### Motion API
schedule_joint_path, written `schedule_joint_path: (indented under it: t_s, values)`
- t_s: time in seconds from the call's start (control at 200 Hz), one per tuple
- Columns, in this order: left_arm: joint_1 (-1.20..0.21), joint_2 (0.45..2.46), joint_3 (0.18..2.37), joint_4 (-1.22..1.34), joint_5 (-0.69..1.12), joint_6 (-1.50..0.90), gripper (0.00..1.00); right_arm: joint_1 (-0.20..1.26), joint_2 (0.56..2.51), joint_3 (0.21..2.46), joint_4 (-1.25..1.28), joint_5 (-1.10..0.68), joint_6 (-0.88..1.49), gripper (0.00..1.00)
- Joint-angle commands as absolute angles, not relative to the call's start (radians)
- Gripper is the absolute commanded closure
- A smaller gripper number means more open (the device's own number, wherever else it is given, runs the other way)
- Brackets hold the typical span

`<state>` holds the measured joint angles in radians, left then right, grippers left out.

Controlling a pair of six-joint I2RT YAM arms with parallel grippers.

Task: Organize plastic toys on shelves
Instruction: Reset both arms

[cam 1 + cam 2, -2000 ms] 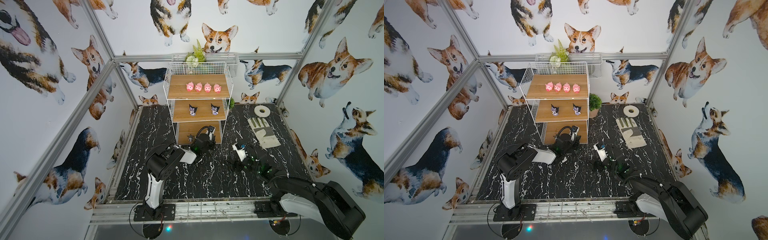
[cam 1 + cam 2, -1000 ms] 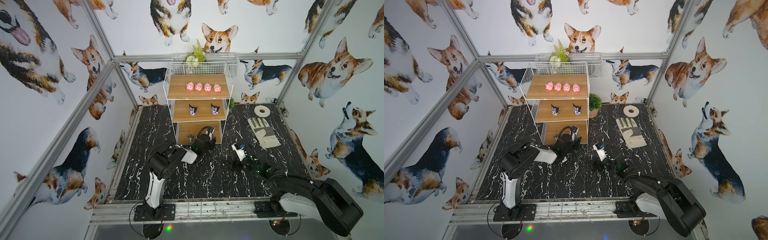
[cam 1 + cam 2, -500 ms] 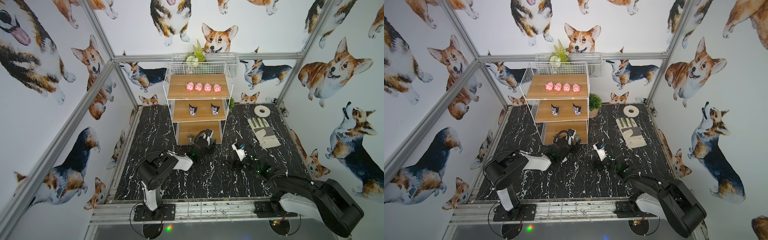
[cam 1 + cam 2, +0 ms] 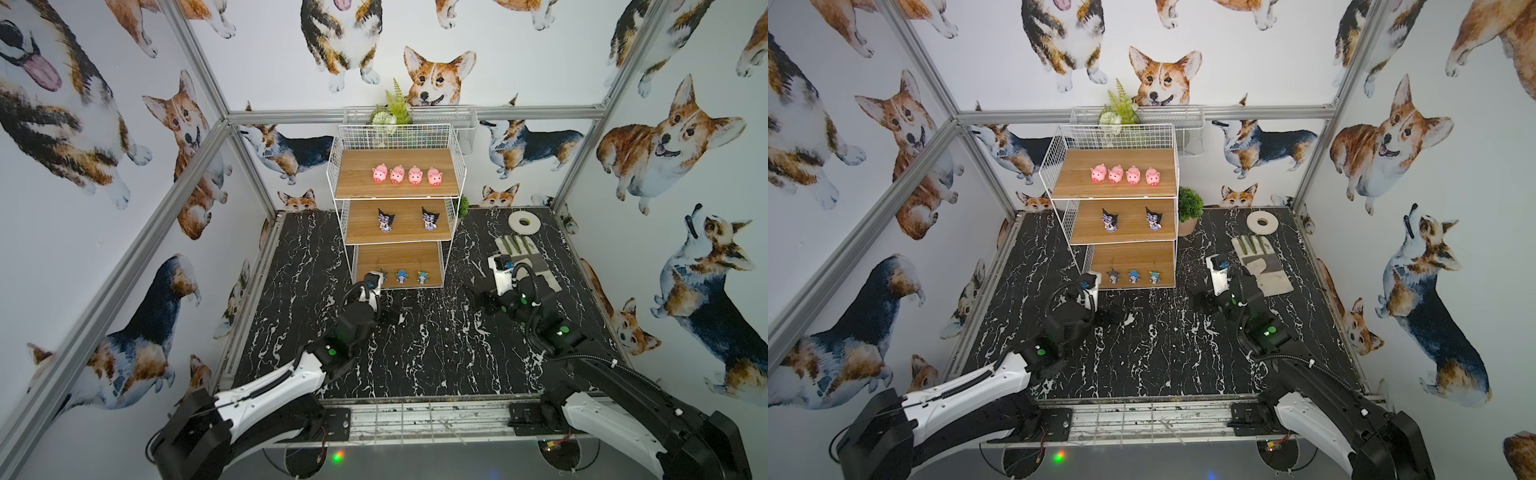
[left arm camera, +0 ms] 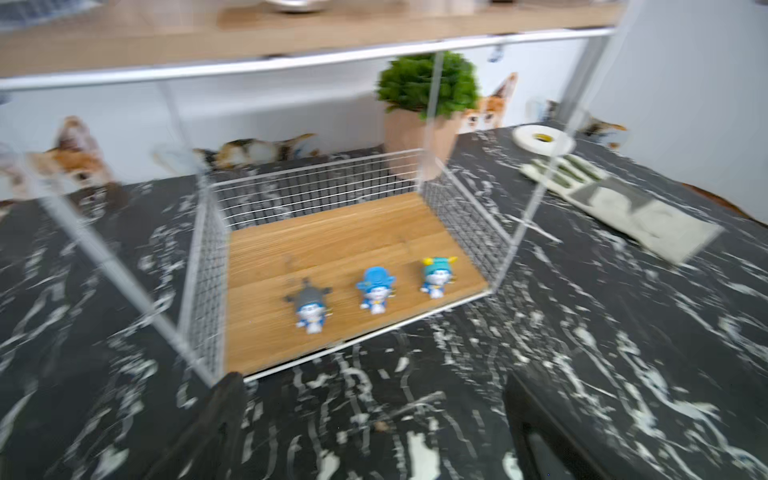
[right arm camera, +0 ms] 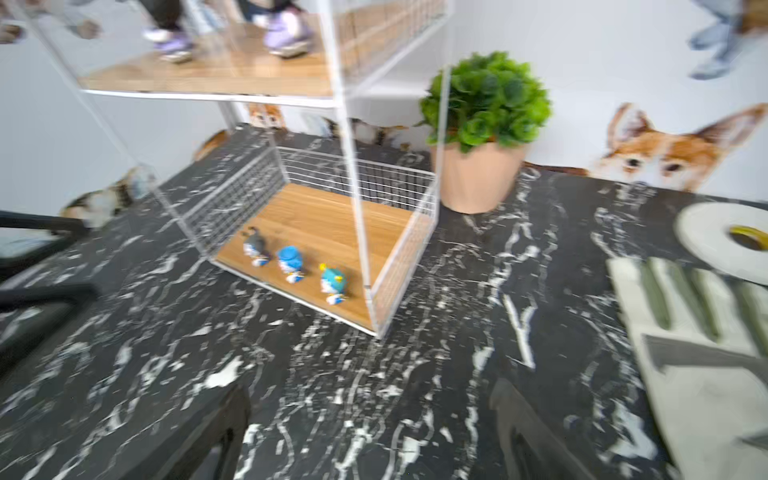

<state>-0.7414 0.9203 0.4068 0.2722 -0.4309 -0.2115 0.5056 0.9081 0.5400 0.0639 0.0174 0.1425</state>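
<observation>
- Rack [image 4: 395, 135]: white wire, standing at the middle of the back edge of the worktop [image 4: 415, 353]; three stepped shelves are carried.
- Top shelf [image 4: 357, 174]: four pigs [image 4: 397, 175] are set upright in one close row, nearer the right edge than the left.
- Middle shelf [image 4: 407, 228]: two black-and-purple figures [image 4: 385, 220] are set side by side, well apart from each other.
- Bottom shelf [image 4: 395, 255]: three blue-grey figures [image 5: 375, 291] are lined up along the front edge, upright and evenly spaced.
- Loose toys: none are seen on the worktop, so the sorting is judged complete or very nearly so.
- Left gripper [image 5: 374, 436]: jaws are spread wide with nothing between them; it is held over the worktop just in front of the bottom shelf's front left corner.
- Right gripper [image 6: 370, 436]: jaws are likewise spread wide and empty; it is held over the worktop to the right of the rack, near the glove [image 4: 519, 245].
- Other items: a tape roll [image 4: 524, 223] lies by the back right corner, and a plant [image 4: 1190, 204] stands just beside the rack's right side.
- Hazard, front row: the blue-grey figures could be tipped or swept off the front edge if the left gripper were swung across that corner.
- Hazard, rack: the light wire frame could be jolted by either arm, and the pigs could be toppled.
- Hazard, view: both wrist views are blurred, so clearances near the rack are poorly judged.
</observation>
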Motion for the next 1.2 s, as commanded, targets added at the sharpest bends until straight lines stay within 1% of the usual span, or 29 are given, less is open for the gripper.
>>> schedule_joint_path:
  t_s: [0.0,0.08,0.175,0.265,0.35,0.415,0.461,0.531,0.581,0.646,0.661,0.686,0.726,0.751,0.776,0.806,0.841,0.861,0.881,0.916,0.976,0.996,1.001,1.021,1.046,1.086,1.116,1.166,1.191]
  values:
    - [-0.616,0.818,0.407,-0.010,-0.517,-0.306,0.00,0.422,0.942,0.533,0.001,0.143,0.206,0.04]
    - [-0.541,0.772,0.396,-0.028,-0.609,-0.370,0.00,0.344,0.978,0.501,0.087,0.188,0.211,0.04]
    - [-0.415,0.796,0.393,0.067,-0.548,-0.329,0.00,0.259,1.034,0.473,0.216,0.186,0.184,0.04]
    - [-0.281,0.901,0.422,0.133,-0.540,-0.325,0.00,0.194,1.106,0.492,0.276,0.200,0.173,0.04]
    - [-0.157,0.993,0.421,0.296,-0.427,-0.252,0.00,0.184,1.177,0.483,0.373,0.273,0.085,0.04]
    - [-0.087,1.069,0.413,0.416,-0.340,-0.230,0.00,0.176,1.214,0.440,0.535,0.313,0.026,0.02]
    - [-0.054,1.134,0.410,0.486,-0.303,-0.220,0.00,0.168,1.213,0.442,0.525,0.298,-0.004,0.02]
    - [-0.048,1.230,0.419,0.554,-0.261,-0.161,0.00,0.156,1.242,0.405,0.652,0.315,-0.034,0.02]
    - [-0.053,1.275,0.434,0.563,-0.249,-0.107,0.00,0.155,1.222,0.419,0.580,0.305,-0.022,0.02]
    - [-0.062,1.325,0.399,0.698,-0.229,-0.031,0.00,0.150,1.218,0.415,0.528,0.276,-0.003,0.02]
    - [-0.065,1.335,0.393,0.728,-0.221,-0.022,0.00,0.150,1.222,0.412,0.515,0.279,0.011,0.00]
    - [-0.066,1.347,0.398,0.717,-0.217,-0.026,0.00,0.149,1.228,0.406,0.503,0.286,0.030,0.00]
    - [-0.066,1.376,0.406,0.724,-0.202,-0.021,0.00,0.148,1.241,0.383,0.516,0.284,0.043,0.00]
    - [-0.066,1.401,0.399,0.753,-0.175,-0.011,0.00,0.147,1.262,0.352,0.593,0.276,0.041,0.00]
    - [-0.070,1.436,0.378,0.818,-0.146,0.003,0.00,0.148,1.270,0.337,0.646,0.276,0.027,0.00]
    - [-0.079,1.493,0.341,0.936,-0.120,0.022,0.00,0.147,1.264,0.338,0.638,0.248,0.016,0.00]
    - [-0.097,1.579,0.294,1.122,-0.123,0.059,0.00,0.146,1.262,0.331,0.642,0.233,-0.005,0.01]
    - [-0.111,1.606,0.273,1.201,-0.137,0.073,0.00,0.146,1.273,0.309,0.703,0.237,-0.015,0.01]
    - [-0.115,1.588,0.264,1.178,-0.141,0.069,0.00,0.142,1.296,0.278,0.789,0.236,-0.019,0.01]
    - [-0.114,1.544,0.278,1.079,-0.121,0.059,0.00,0.132,1.328,0.254,0.860,0.232,-0.009,0.01]
    - [-0.115,1.577,0.319,1.066,-0.086,0.090,0.00,0.104,1.431,0.202,1.034,0.179,0.000,0.01]
    - [-0.113,1.572,0.341,1.007,-0.091,0.080,0.00,0.099,1.465,0.196,1.094,0.176,0.002,0.01]
    - [-0.112,1.567,0.348,0.988,-0.094,0.076,0.00,0.096,1.489,0.192,1.146,0.174,0.001,0.01]
    - [-0.102,1.558,0.373,0.927,-0.099,0.060,0.00,0.095,1.510,0.193,1.183,0.173,-0.001,0.01]
    - [-0.084,1.566,0.391,0.902,-0.090,0.040,0.00,0.095,1.494,0.195,1.158,0.167,0.001,0.01]
    - [-0.056,1.572,0.409,0.877,-0.069,0.013,0.00,0.073,1.423,0.233,0.975,0.100,0.006,0.01]
    - [-0.055,1.568,0.410,0.868,-0.067,0.012,0.00,0.039,1.410,0.286,0.840,0.014,0.013,0.00]
    - [-0.055,1.576,0.409,0.881,-0.068,0.014,0.00,0.009,1.478,0.334,0.852,-0.030,0.038,0.01]
    - [-0.055,1.571,0.410,0.871,-0.068,0.012,0.00,-0.022,1.480,0.343,0.842,-0.074,0.068,0.01]
